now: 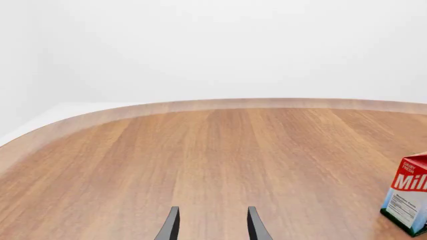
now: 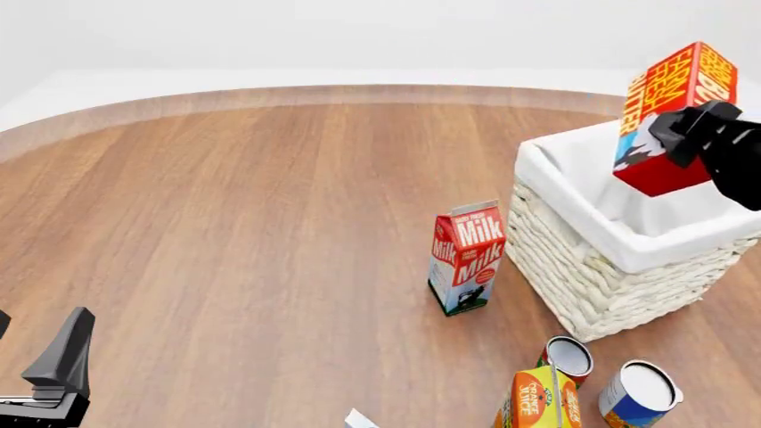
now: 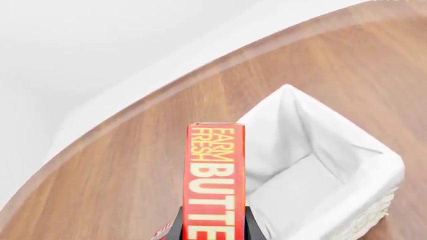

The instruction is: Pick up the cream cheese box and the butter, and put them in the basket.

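My right gripper [image 2: 680,134] is shut on the butter [image 2: 668,107], a red box with orange-yellow faces, held tilted in the air over the whitish wicker basket [image 2: 666,251]. In the right wrist view the butter [image 3: 214,180] stands up between the fingers, with the basket's white-lined rim [image 3: 395,165] below and beside it; its inside looks bare. Only a white corner of the cream cheese box [image 2: 360,419] pokes in at the front edge. My left gripper [image 1: 212,226] hangs open over bare wood at the near left [image 2: 66,357], holding nothing.
A red Milk carton [image 2: 468,259] stands upright just left of the basket, also at the edge of the left wrist view [image 1: 408,200]. In front of the basket stand two cans [image 2: 568,357] [image 2: 637,392] and an orange-yellow carton [image 2: 537,401]. The table's curved far edge [image 2: 356,89] runs behind.
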### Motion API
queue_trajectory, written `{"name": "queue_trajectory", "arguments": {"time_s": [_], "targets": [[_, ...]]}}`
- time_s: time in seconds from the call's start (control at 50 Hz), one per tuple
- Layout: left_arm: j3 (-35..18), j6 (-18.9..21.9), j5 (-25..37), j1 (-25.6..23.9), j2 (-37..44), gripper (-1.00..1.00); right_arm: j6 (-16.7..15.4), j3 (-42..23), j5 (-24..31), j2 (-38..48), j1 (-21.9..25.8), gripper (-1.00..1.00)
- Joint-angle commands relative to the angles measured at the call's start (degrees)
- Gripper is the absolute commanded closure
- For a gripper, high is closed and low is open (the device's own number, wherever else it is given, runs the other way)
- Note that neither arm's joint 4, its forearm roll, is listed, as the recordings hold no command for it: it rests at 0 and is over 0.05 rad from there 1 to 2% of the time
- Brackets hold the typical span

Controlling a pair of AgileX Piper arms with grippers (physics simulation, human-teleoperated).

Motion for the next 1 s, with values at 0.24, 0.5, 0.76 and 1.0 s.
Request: {"name": "queue_trajectory", "arguments": {"time_s": [0.24,0.5,0.76,1.0], "targets": [[0.0,0.0,0.0,0.0,0.0,-1.00,2.4,-0.4,-0.3,1.1,-1.9,1.00],[0.0,0.0,0.0,0.0,0.0,-1.00,3.7,1.8,-2.9,3.1,-1.8,1.00],[0.0,0.0,0.0,0.0,0.0,-1.00,4.0,1.7,-3.3,3.8,-1.9,1.00],[0.0,0.0,0.0,0.0,0.0,-1.00,5.0,0.9,-3.9,5.0,-1.6,1.00]]}}
